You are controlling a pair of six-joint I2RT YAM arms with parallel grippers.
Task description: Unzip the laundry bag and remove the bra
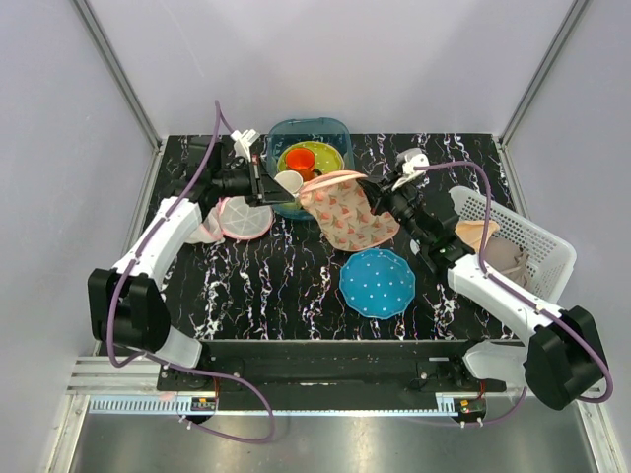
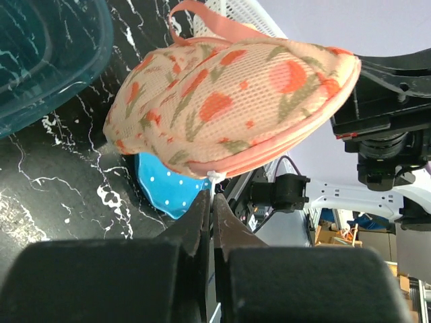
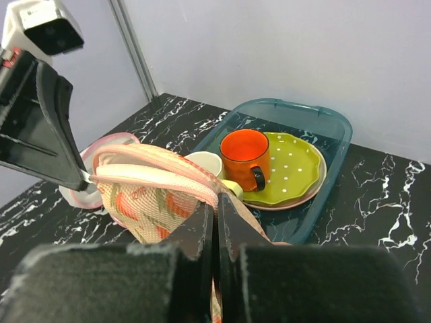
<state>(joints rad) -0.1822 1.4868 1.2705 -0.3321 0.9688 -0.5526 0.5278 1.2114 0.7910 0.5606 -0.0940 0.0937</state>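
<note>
bulging peach laundry bag [image 2: 229, 101], pink edging

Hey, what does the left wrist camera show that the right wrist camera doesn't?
Only the left wrist view shows the blue plate; both show the small white tab at the bag's seam, pinched by the left gripper. Only the right wrist view shows the orange cup on the green plate. Both show the laundry bag and the teal tray.
</note>
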